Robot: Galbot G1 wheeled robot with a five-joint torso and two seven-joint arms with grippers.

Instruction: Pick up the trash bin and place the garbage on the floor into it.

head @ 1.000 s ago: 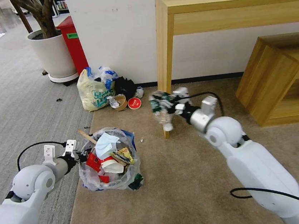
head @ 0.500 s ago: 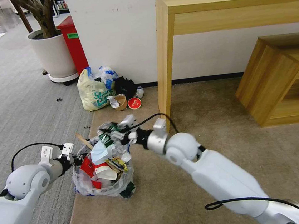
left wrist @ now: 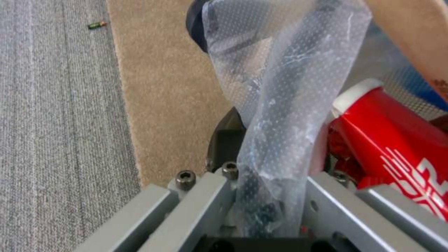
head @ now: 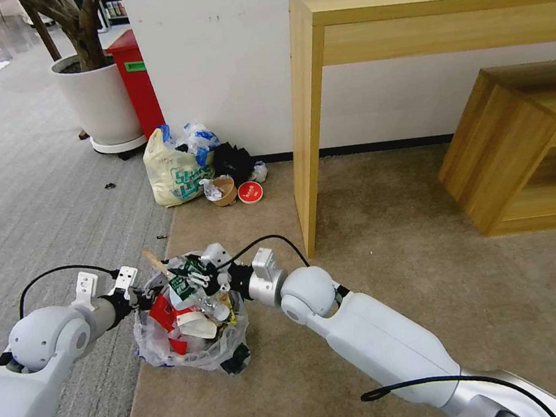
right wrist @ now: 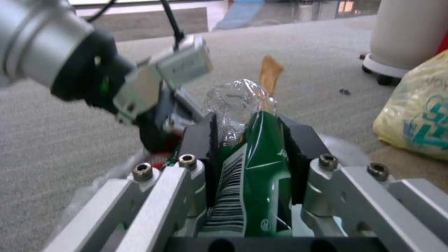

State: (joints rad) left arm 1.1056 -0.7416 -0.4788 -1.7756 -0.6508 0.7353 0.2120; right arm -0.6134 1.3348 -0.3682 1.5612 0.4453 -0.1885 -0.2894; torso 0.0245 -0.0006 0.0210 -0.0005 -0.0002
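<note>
Beige carpet floor [head: 382,303] meets grey ribbed carpet at the trash bin [head: 189,339], which sits full at that edge. Left pincer [head: 142,300] is clamped on the bin's clear plastic liner. Right pincer [head: 196,281] hangs over the bin's mouth, closed on a green wrapper [right wrist: 254,182].

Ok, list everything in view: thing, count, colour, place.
trash bin: one, dark with clear bag, carpet edge, full
green wrapper: one, green, held over the bin
wooden stick: one, poking from the bin
yellow bag: one, by the wall
paper cup: one, brown, beside that bag
red lid: one, on the carpet
table: one, light wood
plant pot: one, white
left gripper: jaws clamp the bag rim
right gripper: jaws clamp the wrapper
</note>
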